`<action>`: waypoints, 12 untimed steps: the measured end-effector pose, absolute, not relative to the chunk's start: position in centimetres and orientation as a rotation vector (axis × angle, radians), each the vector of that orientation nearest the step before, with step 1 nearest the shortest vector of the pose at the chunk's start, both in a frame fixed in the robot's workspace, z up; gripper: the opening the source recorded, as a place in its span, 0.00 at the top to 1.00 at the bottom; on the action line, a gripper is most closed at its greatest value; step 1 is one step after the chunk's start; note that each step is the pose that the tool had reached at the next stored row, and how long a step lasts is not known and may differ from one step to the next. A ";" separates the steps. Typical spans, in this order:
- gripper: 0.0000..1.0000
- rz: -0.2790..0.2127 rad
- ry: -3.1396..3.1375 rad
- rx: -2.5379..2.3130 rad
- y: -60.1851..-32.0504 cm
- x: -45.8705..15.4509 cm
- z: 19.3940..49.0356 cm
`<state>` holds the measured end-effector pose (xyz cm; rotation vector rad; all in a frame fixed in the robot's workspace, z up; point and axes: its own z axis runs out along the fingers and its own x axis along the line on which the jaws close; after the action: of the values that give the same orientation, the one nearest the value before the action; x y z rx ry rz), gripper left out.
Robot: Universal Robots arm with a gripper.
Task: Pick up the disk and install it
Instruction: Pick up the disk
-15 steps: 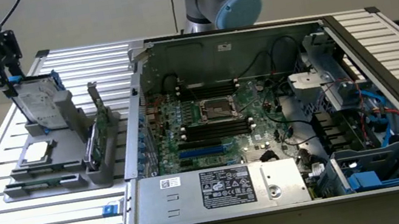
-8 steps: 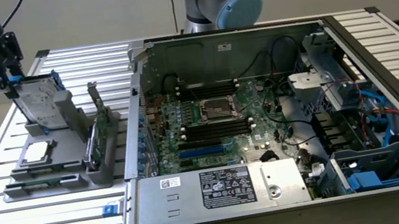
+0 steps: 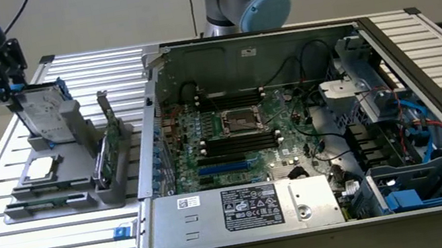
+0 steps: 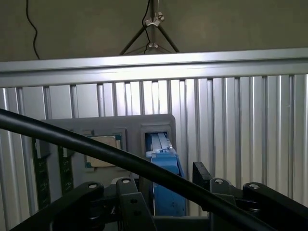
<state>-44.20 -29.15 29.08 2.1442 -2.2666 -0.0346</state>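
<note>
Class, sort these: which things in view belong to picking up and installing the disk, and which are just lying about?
Belong: disk, upright in the grey holder; open gripper at its top edge; open computer case.
Lying about: processor chip; green circuit card, both in that holder.

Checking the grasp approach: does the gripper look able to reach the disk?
Probably yes: the open gripper sits right over the disk, whose top stands clear of the grey holder, nothing between.
</note>
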 end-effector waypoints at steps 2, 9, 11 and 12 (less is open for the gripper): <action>0.46 -0.035 -2.266 2.144 -29.2 -44.2 28.9; 0.46 -0.035 -2.259 2.152 -29.2 -44.2 28.6; 0.46 -0.034 -2.251 2.161 -29.2 -44.2 28.6; 0.46 -0.034 -2.245 2.166 -29.2 -44.2 28.5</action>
<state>-44.18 -29.16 28.53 2.1662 -2.2454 -0.0343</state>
